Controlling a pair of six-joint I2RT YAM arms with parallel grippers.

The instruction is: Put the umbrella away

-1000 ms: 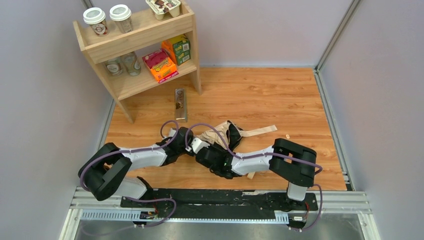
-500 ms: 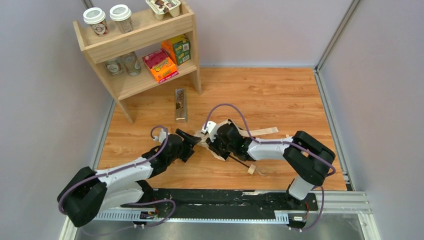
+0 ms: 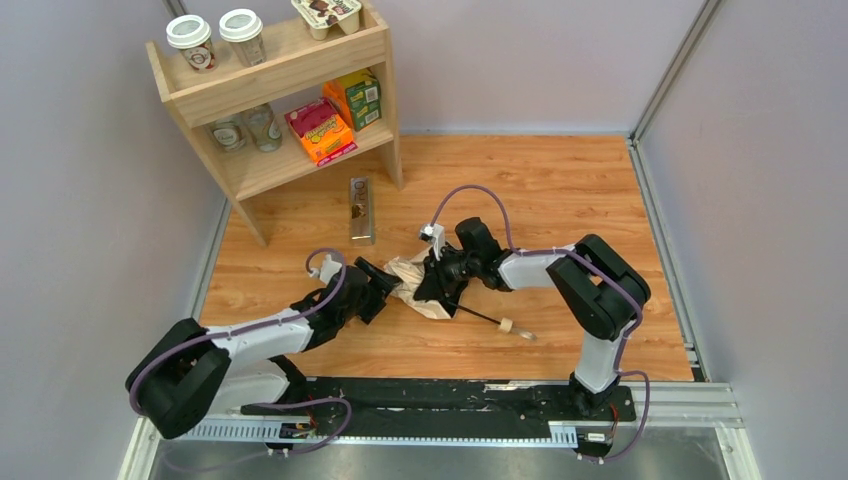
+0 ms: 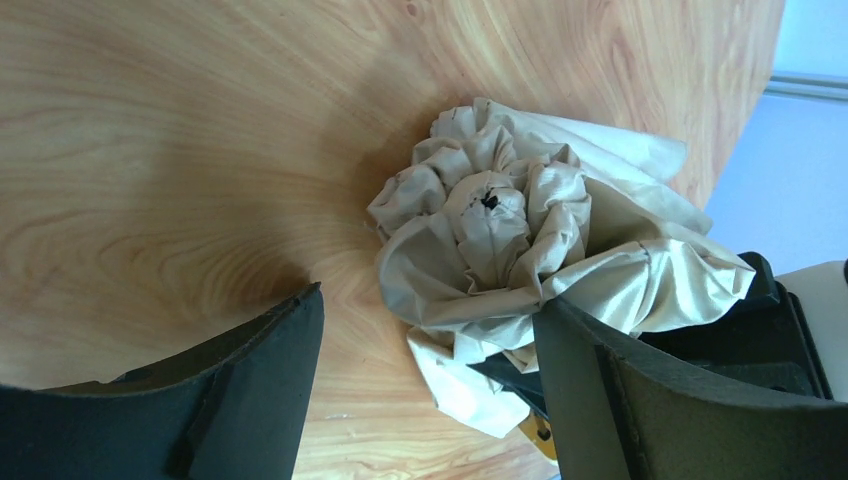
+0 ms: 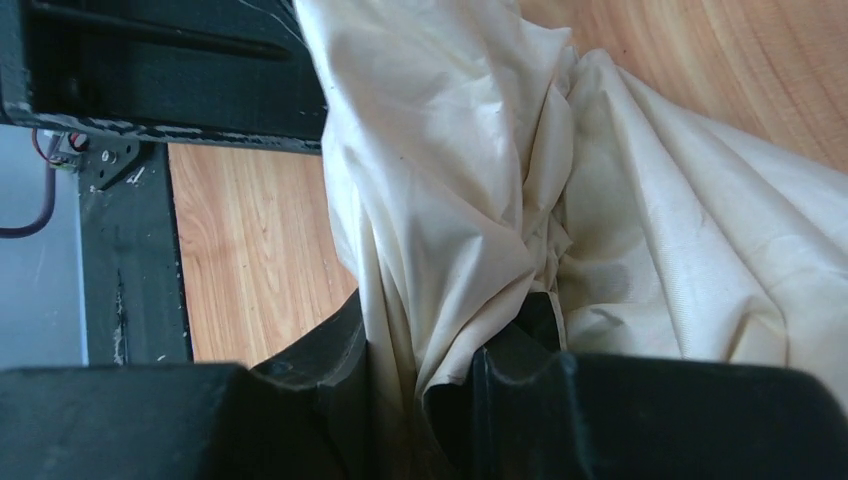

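The umbrella [image 3: 418,283] is laid near the middle of the desk, its handle [image 3: 507,325] pointed toward the near right corner. Its bunched canopy [image 4: 490,225] is pinched by the right gripper [image 5: 430,375], while the left gripper [image 4: 428,305] is held wide before the canopy's tip. Gathering the fabric seems to be in hand; next, the tip probably needs to be clamped.

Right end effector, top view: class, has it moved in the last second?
Yes. The right end effector moved away from the black base rail, toward the light wooden shelf unit.
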